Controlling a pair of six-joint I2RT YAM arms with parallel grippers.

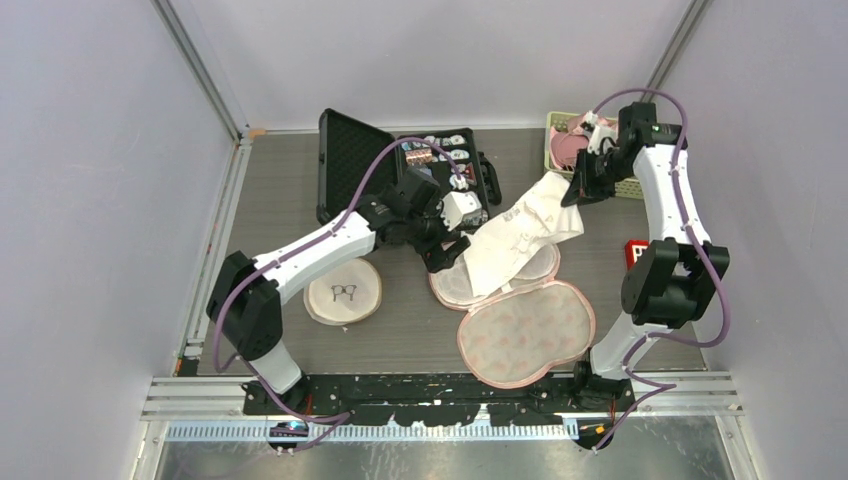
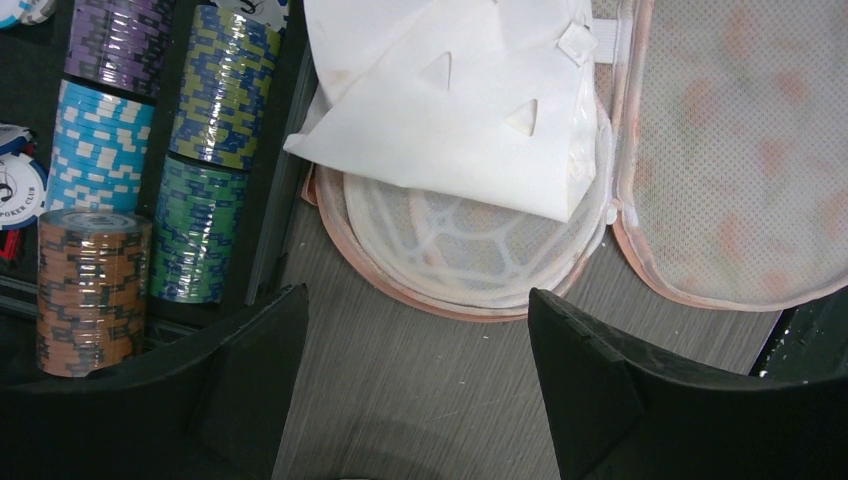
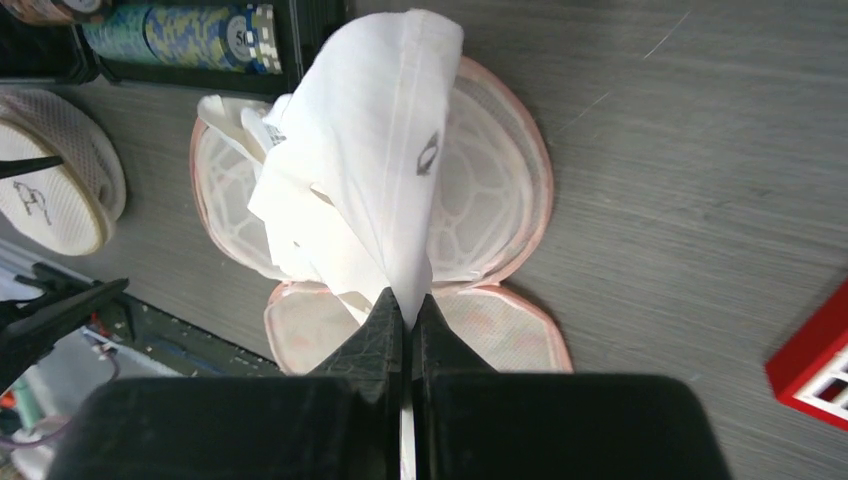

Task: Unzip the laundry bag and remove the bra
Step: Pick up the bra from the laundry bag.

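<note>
Left gripper spread wide, arm reaching forward; right gripper raised, pinched closed.

i find the pink-trimmed white mesh clamshell laundry bag unzipped and lying flat on the table, with both halves spread open and joined at the middle. the white fabric bra slants up from the far half. its lower end drapes over that half's mesh, and its upper end is pinched in the right gripper.
</note>
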